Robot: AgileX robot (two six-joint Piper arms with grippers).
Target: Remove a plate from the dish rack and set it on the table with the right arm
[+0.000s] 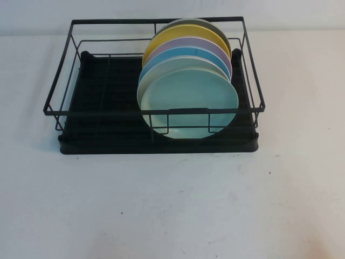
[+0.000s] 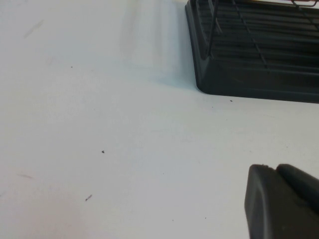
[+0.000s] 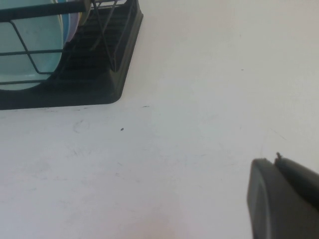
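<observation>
The pale mint-green plate (image 1: 188,102) stands on edge at the front of a row of plates in the right half of the black wire dish rack (image 1: 97,81). The right wrist view shows part of the plate (image 3: 30,50) behind the rack's wires (image 3: 99,64), at the rack's corner. My right gripper (image 3: 275,162) hovers over the white table (image 1: 172,216), well clear of the rack, with its fingers pressed together and empty. My left gripper (image 2: 274,169) is shut and empty over the table near the rack's other front corner (image 2: 259,64). Neither arm shows in the high view.
Behind the mint plate stand a sky-blue plate (image 1: 186,52), a lilac plate (image 1: 188,43), a yellow plate (image 1: 178,33) and one more behind. The rack's left half holds no plates. Bare table lies in front of the rack and on both sides.
</observation>
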